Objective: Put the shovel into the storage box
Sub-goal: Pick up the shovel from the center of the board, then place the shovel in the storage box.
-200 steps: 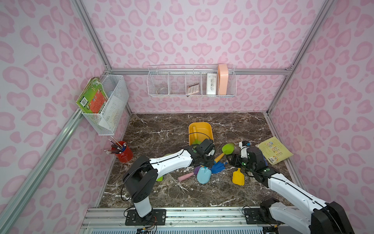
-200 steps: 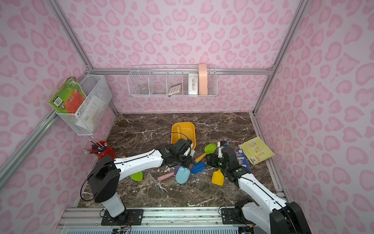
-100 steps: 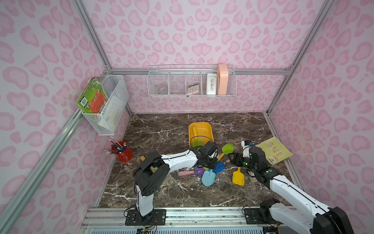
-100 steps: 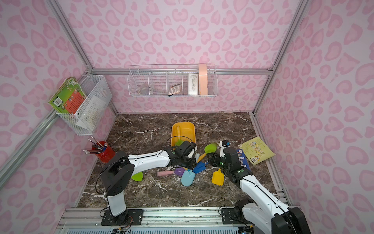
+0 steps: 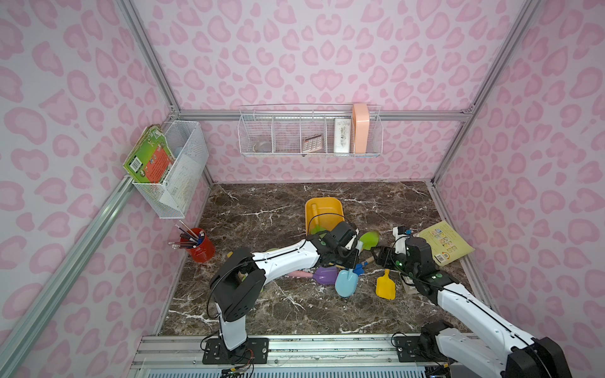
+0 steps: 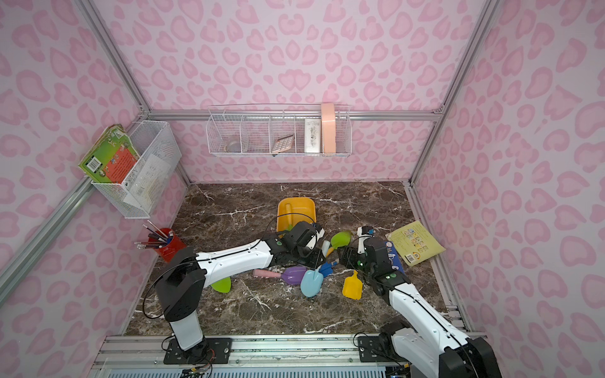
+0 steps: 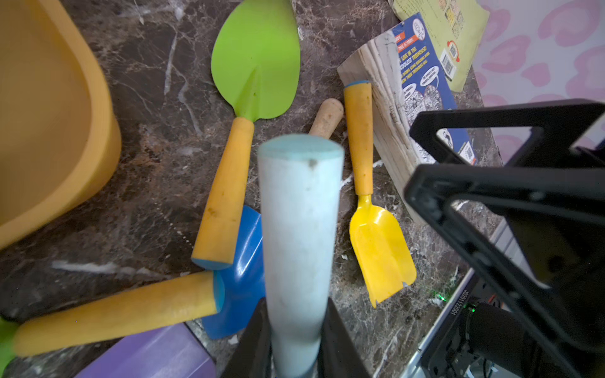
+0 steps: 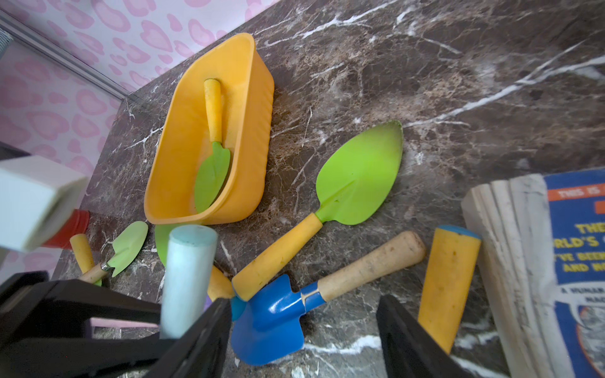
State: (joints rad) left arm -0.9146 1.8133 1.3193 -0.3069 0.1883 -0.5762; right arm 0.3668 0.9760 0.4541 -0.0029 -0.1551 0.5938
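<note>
One small green shovel (image 8: 212, 170) already lies inside the storage box (image 5: 329, 209), which sits on the bench (image 5: 262, 203) at mid-depth, just beyond the two grippers. A second one is in hand. The left gripper (image 7: 296, 343) is clamped narrowly on the pale handle of the light blue shovel (image 5: 346, 284), holding it low down near the blade. The handle tilts up and away, and the blade hangs on the near side over the clutter. Whether the blade is clear of the bench I cannot tell. What remains for this shovel, I judge, is a short carry toward the far side, over the box's near rim, then a release.

The right gripper (image 8: 304, 314) hovers with its jaws wide apart and nothing between them, above the blue shovel (image 8: 271, 327). Left loose on the bench are the large green shovel (image 5: 370, 239), the yellow shovel (image 5: 385, 288), the purple shovel (image 5: 325, 274) and the blue one, so most of the sorting appears undone
</note>
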